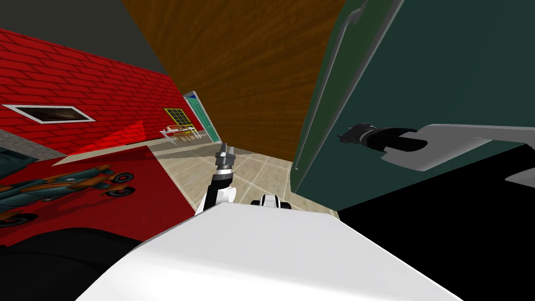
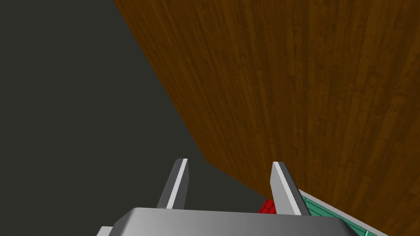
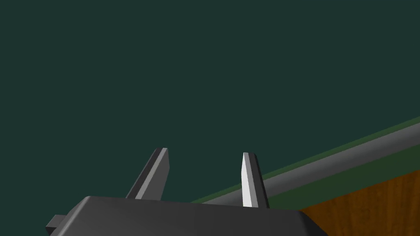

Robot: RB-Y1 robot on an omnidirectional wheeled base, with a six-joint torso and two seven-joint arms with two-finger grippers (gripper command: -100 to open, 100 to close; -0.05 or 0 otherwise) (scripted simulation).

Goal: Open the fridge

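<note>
The fridge's dark green side wall fills the right of the head view, and a long grey bar handle [image 1: 334, 68] runs along the door's left edge. My right arm reaches in from the right across the side wall. Its gripper [image 1: 346, 137] points at the handle and stops a little short of it. Seen from the right wrist, the right gripper [image 3: 206, 151] is open against the green side wall. The handle [image 3: 336, 159] passes slantwise behind one finger [image 3: 251, 176], and nothing is pressed between the two. My left gripper [image 1: 224, 150] is raised in the middle, and the left gripper [image 2: 229, 161] stands open and holds nothing.
A tall brown wood panel [image 1: 251, 68] stands right beside the fridge's handle side. Tiled floor [image 1: 251, 167] runs ahead to a small table [image 1: 177, 133] and a teal door [image 1: 205, 117]. A red brick wall [image 1: 89, 83] is on the left. A black area [image 1: 444, 224] lies below the fridge's side wall.
</note>
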